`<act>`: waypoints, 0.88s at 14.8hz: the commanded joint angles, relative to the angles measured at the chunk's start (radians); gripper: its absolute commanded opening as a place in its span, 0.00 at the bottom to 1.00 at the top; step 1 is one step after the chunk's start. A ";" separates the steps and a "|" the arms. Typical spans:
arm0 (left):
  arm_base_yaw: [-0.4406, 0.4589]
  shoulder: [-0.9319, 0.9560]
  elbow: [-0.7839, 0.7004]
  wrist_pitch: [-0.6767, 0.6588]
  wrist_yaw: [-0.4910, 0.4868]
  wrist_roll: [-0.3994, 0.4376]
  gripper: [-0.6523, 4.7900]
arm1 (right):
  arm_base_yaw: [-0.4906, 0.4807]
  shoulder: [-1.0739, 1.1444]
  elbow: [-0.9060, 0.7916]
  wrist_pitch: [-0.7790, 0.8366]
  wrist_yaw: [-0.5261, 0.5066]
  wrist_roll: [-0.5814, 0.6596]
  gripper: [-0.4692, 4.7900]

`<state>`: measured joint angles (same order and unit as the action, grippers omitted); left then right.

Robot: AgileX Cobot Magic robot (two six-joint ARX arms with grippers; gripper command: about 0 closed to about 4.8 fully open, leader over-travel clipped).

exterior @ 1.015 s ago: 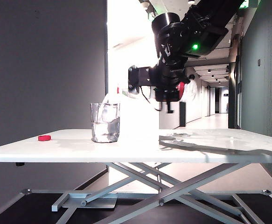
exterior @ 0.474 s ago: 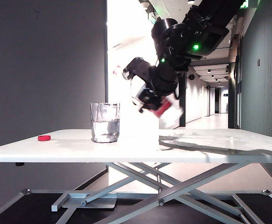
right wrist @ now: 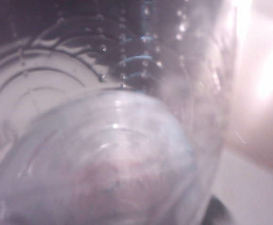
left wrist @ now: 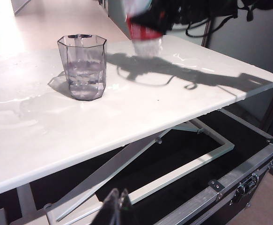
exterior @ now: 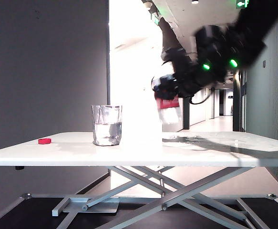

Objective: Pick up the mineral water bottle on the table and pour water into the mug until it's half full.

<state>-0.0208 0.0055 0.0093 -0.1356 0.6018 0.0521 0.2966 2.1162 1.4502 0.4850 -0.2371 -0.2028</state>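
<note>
Where the right gripper [exterior: 169, 93] hangs above the table [exterior: 200, 150], to the right of the mug [exterior: 107, 125] and well clear of it, its fingers are clenched partway round the bottle [exterior: 169, 109], which it holds off the surface. The bottle looks near upright in the exterior view, its red label just under the black hand and its clear lower body blurred against the bright corridor; how exactly it tilts cannot be told. The right wrist view is filled by the bottle's clear ribbed plastic [right wrist: 113, 154] pressed close to the lens, and the fingers themselves cannot be made out there. The mug stands upright on the table and holds water [left wrist: 83, 80] up to about its middle. A small red cap [exterior: 45, 140] lies on the table, well to the left of the mug. The left gripper [left wrist: 117, 208] sits low, about level with the table top, its fingers pressed together on nothing.
</note>
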 commanded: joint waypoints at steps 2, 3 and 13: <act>0.000 0.001 0.001 -0.004 0.005 0.033 0.11 | -0.035 0.105 0.005 0.234 -0.189 0.141 0.43; 0.000 0.001 0.001 -0.005 0.005 0.047 0.11 | -0.035 0.123 0.004 0.245 -0.207 0.143 0.43; 0.000 0.001 0.001 -0.004 0.006 0.048 0.11 | -0.050 0.158 0.003 0.267 -0.326 0.087 0.99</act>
<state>-0.0208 0.0055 0.0093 -0.1352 0.6014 0.0971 0.2474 2.2826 1.4490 0.7391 -0.5514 -0.1162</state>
